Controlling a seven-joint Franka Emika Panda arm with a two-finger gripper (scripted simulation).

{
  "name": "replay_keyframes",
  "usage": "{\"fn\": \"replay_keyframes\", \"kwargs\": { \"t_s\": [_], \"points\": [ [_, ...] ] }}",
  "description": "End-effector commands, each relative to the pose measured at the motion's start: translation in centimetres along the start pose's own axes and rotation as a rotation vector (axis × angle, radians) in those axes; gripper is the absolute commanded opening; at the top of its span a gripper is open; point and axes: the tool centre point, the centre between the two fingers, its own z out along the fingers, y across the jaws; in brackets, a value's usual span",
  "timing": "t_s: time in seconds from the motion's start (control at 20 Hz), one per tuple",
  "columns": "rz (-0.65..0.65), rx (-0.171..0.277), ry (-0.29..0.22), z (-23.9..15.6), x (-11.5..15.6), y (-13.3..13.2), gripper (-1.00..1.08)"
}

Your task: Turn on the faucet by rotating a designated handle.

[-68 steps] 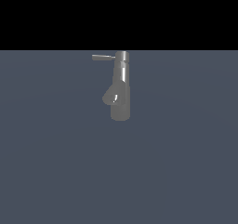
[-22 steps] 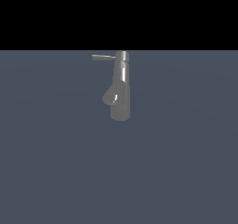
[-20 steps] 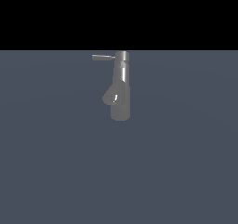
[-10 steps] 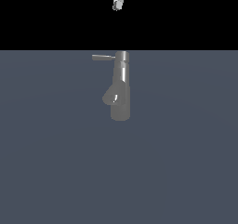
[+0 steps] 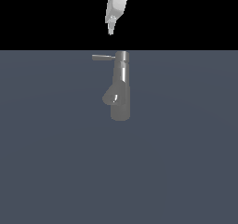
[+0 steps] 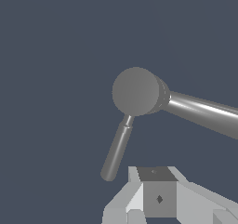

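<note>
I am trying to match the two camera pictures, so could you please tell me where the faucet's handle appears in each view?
Exterior view: the handle projects toward the exterior view's left from the faucet top, below the gripper.
Wrist view: the handle is the thin rod running from the round cap toward the gripper.
Shared landmark: the faucet's top cap.

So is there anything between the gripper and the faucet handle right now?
Nothing visible. In the exterior view the gripper hangs above the handle with only open space between them. The wrist view shows the handle unobstructed beside the faucet cap, and nothing else near it.
</note>
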Motion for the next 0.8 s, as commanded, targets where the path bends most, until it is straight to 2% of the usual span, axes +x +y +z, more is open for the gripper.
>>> {"fn": "replay_keyframes", "kwargs": {
  "t_s": [0.0, 0.35, 0.75],
  "points": [
    [0.06, -0.003, 0.015, 1.8, -0.2, -1.5, -1.0],
    [0.188, -0.007, 0.06, 6.3, -1.2, -4.8, -1.0],
    [0.264, -0.005, 0.093, 9.5, -2.2, -6.7, -1.0]
  ]
}}
